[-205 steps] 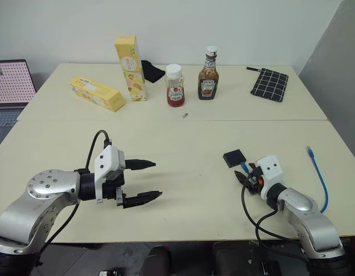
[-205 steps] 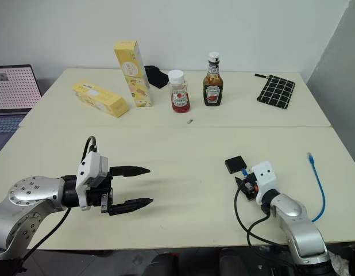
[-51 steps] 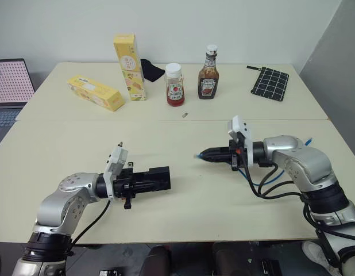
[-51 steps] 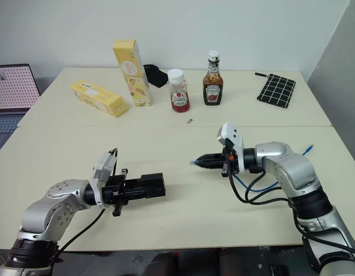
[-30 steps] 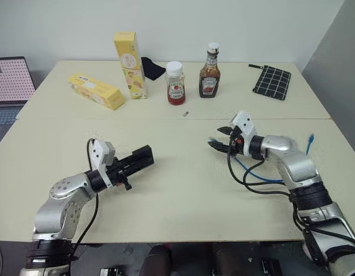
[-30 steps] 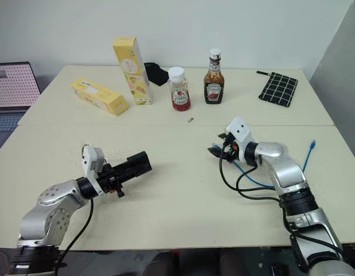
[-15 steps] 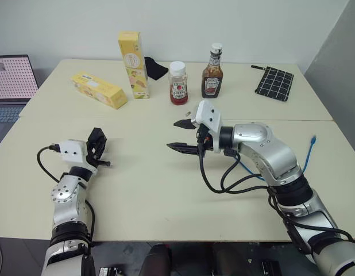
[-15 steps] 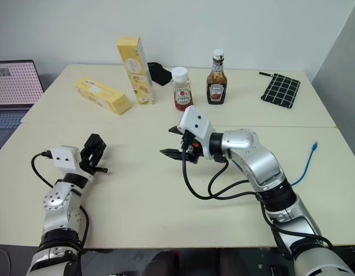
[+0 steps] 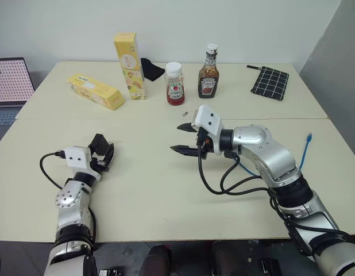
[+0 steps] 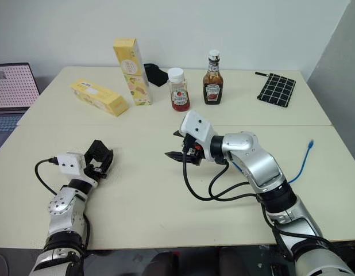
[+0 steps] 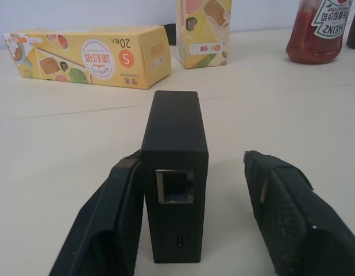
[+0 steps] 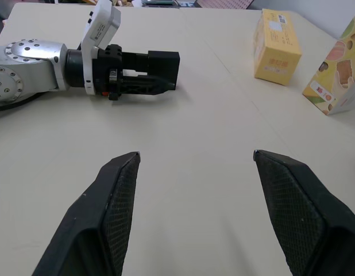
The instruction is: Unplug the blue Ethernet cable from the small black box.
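The small black box (image 11: pixel 174 172) stands on its edge between my left gripper's (image 9: pixel 103 150) fingers, at the table's left. One finger (image 11: pixel 117 213) lies against its side and the other is apart, so this gripper is open. The socket (image 11: pixel 174 187) facing the wrist camera is empty. My right gripper (image 9: pixel 178 139) hangs open over the middle of the table, pointing left with nothing between its fingers. The blue Ethernet cable (image 9: pixel 305 148) lies at the right side of the table, partly hidden behind my right arm.
Along the far side stand two yellow cartons (image 9: pixel 97 92) (image 9: pixel 130 66), a ketchup bottle (image 9: pixel 174 85), a brown sauce bottle (image 9: pixel 208 73), a plain black cloth (image 9: pixel 151 70) and a grid-patterned cloth (image 9: pixel 269 82). A laptop (image 9: pixel 11 80) sits far left. A small metal piece (image 9: pixel 184 115) lies mid-table.
My left arm swung out to the left with the box and its jaws have opened. My right gripper moved left to the table's middle, away from the blue cable.
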Available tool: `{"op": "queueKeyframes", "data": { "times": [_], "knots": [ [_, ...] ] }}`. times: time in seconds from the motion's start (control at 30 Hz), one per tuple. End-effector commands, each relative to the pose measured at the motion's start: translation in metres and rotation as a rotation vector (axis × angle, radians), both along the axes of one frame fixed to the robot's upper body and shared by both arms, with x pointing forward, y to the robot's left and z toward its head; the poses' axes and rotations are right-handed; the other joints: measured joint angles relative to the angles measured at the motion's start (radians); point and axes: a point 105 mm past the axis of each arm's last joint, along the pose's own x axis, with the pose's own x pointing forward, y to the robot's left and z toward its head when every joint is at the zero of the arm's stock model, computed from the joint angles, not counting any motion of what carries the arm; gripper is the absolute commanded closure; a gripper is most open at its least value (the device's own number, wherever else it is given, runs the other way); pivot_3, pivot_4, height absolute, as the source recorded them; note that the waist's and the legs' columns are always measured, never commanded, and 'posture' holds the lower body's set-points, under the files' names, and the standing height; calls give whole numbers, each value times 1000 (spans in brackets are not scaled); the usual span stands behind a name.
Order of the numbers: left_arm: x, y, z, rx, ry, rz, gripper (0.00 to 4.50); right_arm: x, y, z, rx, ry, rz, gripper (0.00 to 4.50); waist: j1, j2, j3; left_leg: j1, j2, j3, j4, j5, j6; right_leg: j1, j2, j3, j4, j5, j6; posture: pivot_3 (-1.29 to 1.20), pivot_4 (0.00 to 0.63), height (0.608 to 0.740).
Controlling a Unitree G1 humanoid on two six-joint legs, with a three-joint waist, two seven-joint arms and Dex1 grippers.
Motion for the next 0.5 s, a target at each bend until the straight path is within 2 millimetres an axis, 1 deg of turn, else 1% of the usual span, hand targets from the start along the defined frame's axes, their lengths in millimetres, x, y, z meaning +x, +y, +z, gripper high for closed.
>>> {"op": "queueKeyframes", "data": {
  "times": [0.03,0.13,0.23,0.33,0.43,0.5],
  "knots": [
    [-23,1,-7,3,48,6,1020,-7,-3,7,28,-18,-10,1147,-5,0,0,0,1,0,0,0,0,0,0,0,0,0,0,0,150,740],
    [-46,-1,-1,84,94,3,1020,-8,-13,-1,35,14,-58,1147,-12,0,0,0,2,0,-1,0,0,0,-1,1,0,0,0,0,150,740],
    [-62,-7,3,161,173,-44,1020,-7,-30,-6,40,38,-118,1147,-12,0,0,0,2,-1,-1,0,0,0,-2,1,-1,0,0,0,150,740],
    [-78,-5,16,268,244,-90,1020,-2,-60,-9,35,63,-197,1147,-7,1,1,0,2,-2,-1,0,0,1,-1,1,0,0,0,0,150,740],
    [-85,-4,32,285,276,-142,1020,2,-85,-9,19,76,-251,1147,4,1,1,0,1,-2,0,0,0,2,1,0,0,0,0,0,150,740],
    [-88,-1,49,285,287,-204,1020,2,-103,-7,5,90,-271,1147,7,1,1,0,0,-1,0,0,0,2,1,-1,0,0,0,0,150,740]
  ]
}}
